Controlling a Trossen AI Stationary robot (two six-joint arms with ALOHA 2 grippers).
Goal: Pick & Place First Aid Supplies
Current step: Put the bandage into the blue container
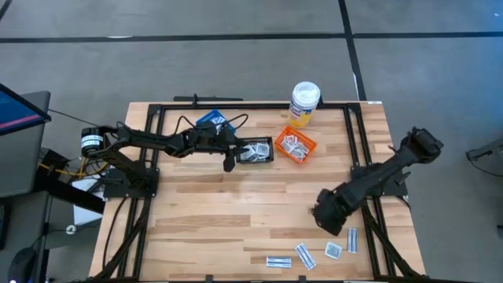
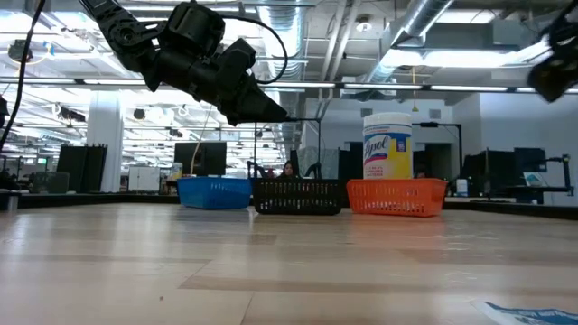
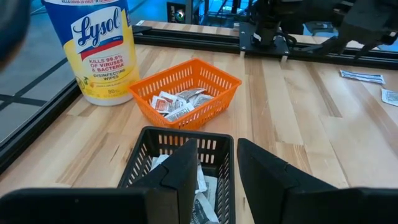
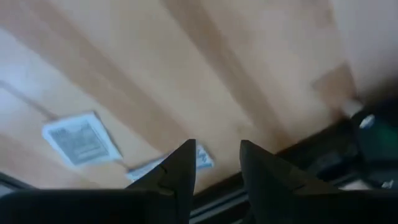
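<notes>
Pale wood planks carry loose white packets (image 1: pixel 302 255) near my right gripper (image 1: pixel 324 216), fingers slightly parted, empty. My left gripper (image 3: pixel 216 163) hovers, narrowly parted, over the black mesh basket (image 3: pixel 146 148) of packets; an open-plan hall sits beyond.

high cam straight down; low cam table-level; both share orange basket (image 1: pixel 297 146) (image 2: pixel 396 196).

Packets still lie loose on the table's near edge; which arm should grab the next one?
Right. Its gripper hovers open just above the loose packets, while the left gripper is far off over the black basket.
</notes>
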